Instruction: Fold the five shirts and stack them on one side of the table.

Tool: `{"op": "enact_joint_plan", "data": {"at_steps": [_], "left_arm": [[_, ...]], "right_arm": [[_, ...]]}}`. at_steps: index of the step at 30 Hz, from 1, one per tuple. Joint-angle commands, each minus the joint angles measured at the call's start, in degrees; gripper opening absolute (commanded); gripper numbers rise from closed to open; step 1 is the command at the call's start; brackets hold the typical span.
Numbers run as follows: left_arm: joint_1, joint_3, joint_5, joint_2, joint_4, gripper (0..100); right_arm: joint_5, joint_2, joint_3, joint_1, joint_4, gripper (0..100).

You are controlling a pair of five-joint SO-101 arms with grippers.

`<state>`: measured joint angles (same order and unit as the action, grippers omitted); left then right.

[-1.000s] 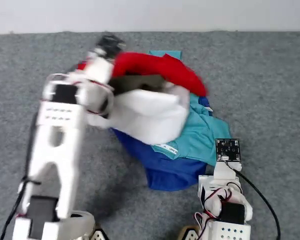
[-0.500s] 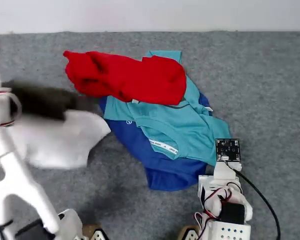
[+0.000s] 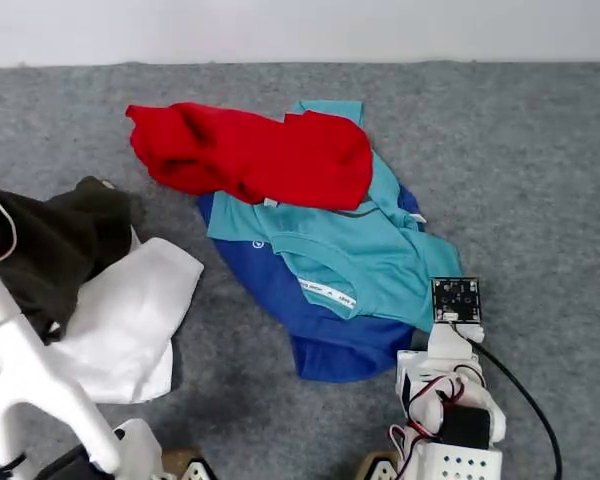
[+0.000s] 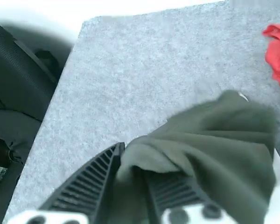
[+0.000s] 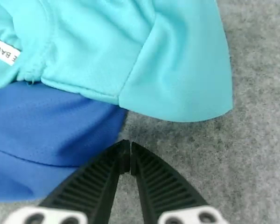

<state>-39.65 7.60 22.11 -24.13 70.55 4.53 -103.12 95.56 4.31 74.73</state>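
A dark olive shirt (image 3: 52, 245) hangs at the table's left side, and my left gripper (image 4: 130, 163) is shut on a fold of that dark olive shirt (image 4: 210, 140). Under it a white shirt (image 3: 130, 320) lies crumpled on the mat. In the middle a red shirt (image 3: 255, 155) lies bunched on a teal shirt (image 3: 365, 250), which covers a blue shirt (image 3: 320, 335). My right gripper (image 5: 126, 150) is shut and empty, low over the mat just off the teal shirt's hem (image 5: 177, 88) and the blue shirt (image 5: 46, 135).
Grey felt mat (image 3: 540, 180) covers the table, with bare room on the right and at the far left. The table's left edge (image 4: 60, 79) borders a dark chair or bag (image 4: 18, 84). A white wall runs along the back.
The left arm swung from the pile to the table's left, carrying the white and dark shirts. The white shirt now lies on the mat. The right arm stayed still.
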Motion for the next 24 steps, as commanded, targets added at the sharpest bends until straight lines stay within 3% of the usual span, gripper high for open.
{"op": "enact_joint_plan", "data": {"at_steps": [1, 4, 9, 17, 20, 24], "left_arm": [[0.5, -2.5, 0.6, -2.7, 4.7, 20], [0.5, -2.8, 0.6, -2.8, 8.2, 27], [4.6, -4.8, 0.6, -5.2, 13.2, 28], [26.1, -0.7, 0.4, -9.1, 25.1, 23], [30.4, 8.2, 0.4, -9.1, 22.9, 14], [30.7, 22.5, 0.6, -9.1, 12.0, 3]], "right_arm": [[-0.6, -0.4, 0.9, 0.0, 0.1, 1.1], [-0.6, -0.4, 0.9, 0.0, 0.1, 1.1], [-0.6, -0.4, 0.9, 0.0, 0.1, 1.1], [-0.6, -0.4, 0.9, 0.0, 0.1, 1.1], [-0.6, -0.4, 0.9, 0.0, 0.1, 1.1], [-0.6, -0.4, 0.9, 0.0, 0.1, 1.1]]}}
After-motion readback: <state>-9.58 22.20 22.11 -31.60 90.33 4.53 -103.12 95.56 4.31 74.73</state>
